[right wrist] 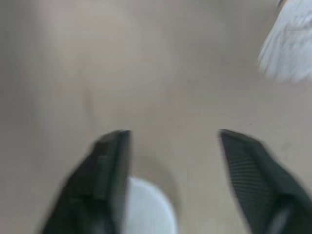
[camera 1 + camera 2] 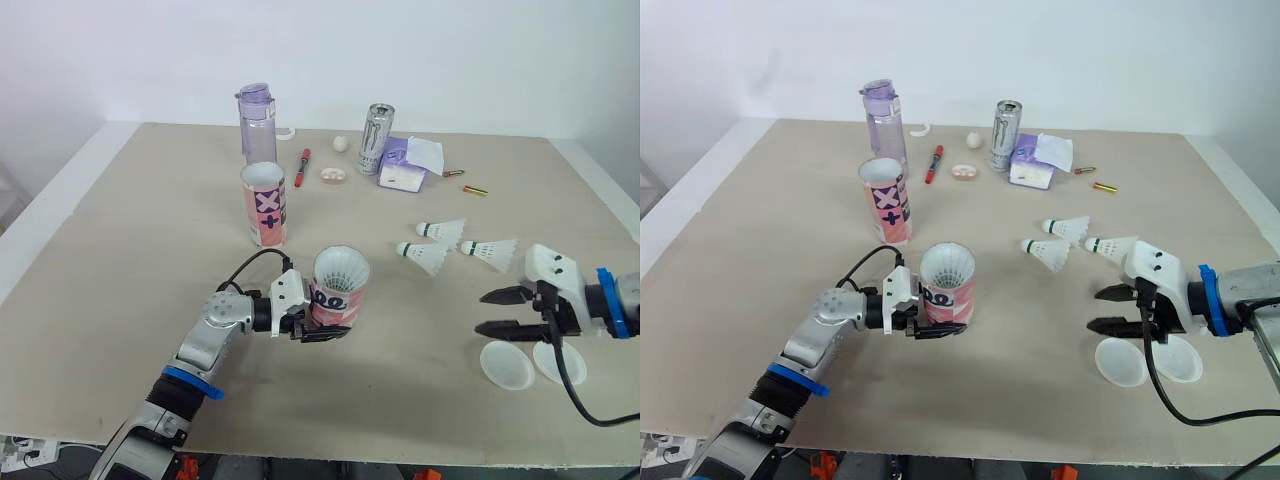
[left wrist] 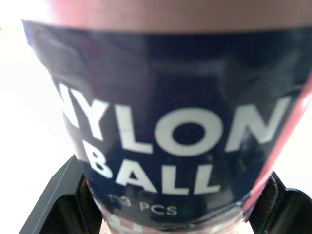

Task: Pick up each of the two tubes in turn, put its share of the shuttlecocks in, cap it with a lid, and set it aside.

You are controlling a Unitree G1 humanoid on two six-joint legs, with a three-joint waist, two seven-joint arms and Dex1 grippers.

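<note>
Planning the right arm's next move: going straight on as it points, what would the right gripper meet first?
Probably the tube held by the left gripper; bare table lies between. The right gripper is open; its height is hard to judge.

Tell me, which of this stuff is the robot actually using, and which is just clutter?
For the job: held tube, standing tube, three loose shuttlecocks, two lids.
Just lying about: water bottle, can, tissue pack, red marker.
</note>
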